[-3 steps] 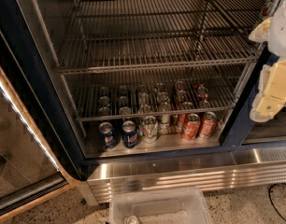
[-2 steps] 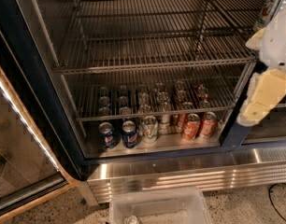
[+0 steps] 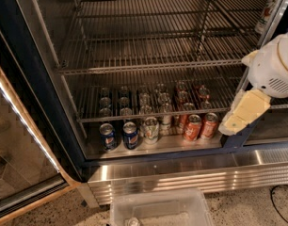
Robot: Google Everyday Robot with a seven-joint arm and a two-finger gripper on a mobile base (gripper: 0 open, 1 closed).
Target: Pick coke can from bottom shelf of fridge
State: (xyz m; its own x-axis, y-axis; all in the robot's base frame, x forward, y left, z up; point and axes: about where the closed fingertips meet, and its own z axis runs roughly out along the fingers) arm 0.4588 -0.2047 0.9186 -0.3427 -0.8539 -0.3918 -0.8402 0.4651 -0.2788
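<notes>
Fridge (image 3: 36,84) stands open, glass door (image 3: 14,159) swung out left. The bottom shelf (image 3: 174,145) shows a bare pale strip along its front edge; a wire rack (image 3: 148,66) hangs low over the cans, leaving little headroom. Coke can (image 3: 193,127) is upright in the front row, right of centre: red body, white lettering not legible, silver top. A second red can (image 3: 210,125) touches its right side. Blue cans (image 3: 108,136) at front left carry a round emblem; a pale green-white can (image 3: 151,129) stands between the groups. Gripper (image 3: 245,112) hangs at the right frame post, near the second red can but apart; it is open. A clear bin (image 3: 158,207) sits on the floor below
</notes>
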